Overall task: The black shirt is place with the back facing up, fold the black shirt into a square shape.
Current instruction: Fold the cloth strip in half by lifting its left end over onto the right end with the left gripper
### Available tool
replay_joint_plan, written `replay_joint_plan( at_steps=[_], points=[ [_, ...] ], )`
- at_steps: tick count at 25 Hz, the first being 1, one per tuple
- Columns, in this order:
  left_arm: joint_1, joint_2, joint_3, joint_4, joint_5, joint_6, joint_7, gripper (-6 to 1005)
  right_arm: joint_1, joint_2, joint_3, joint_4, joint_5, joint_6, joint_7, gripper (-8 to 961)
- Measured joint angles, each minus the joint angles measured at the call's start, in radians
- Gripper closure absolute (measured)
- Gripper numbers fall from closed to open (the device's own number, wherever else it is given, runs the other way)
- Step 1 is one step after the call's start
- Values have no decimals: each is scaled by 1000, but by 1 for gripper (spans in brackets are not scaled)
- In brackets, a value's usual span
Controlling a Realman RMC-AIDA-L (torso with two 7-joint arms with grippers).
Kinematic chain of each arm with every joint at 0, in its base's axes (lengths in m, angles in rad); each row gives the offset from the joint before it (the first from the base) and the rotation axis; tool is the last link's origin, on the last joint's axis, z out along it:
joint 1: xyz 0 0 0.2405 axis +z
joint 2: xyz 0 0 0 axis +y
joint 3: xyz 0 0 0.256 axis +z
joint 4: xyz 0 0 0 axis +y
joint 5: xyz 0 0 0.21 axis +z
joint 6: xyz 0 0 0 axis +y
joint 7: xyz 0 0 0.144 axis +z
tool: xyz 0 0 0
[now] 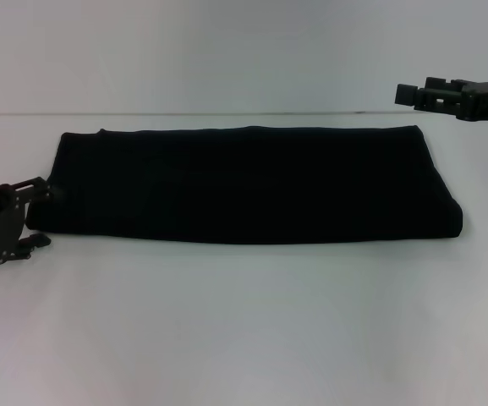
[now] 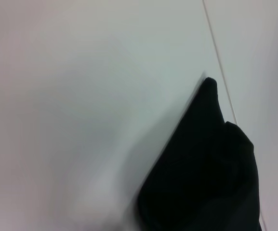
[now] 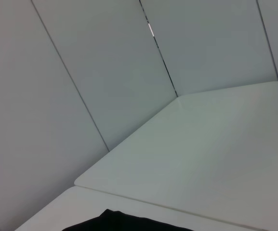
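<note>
Black shirt (image 1: 244, 186) lies mid-table (image 1: 244, 330) as a long folded band; left gripper (image 1: 25, 222) sits open and empty at its left end, right gripper (image 1: 408, 94) raised far-right, finger state unclear; pinch every layer before folding across.

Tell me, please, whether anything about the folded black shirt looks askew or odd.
Nothing stands out: the black shirt lies as a flat, long band on the white table, edges fairly even, with the left gripper at its left end.
</note>
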Motion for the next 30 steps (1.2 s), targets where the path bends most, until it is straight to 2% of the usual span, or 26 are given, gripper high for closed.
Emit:
replay_joint_plan(
  at_steps=[30],
  points=[
    [1,-10,4,-32,-39,-81,42,169,0,-1,2,0,0,16,0,53]
  ],
)
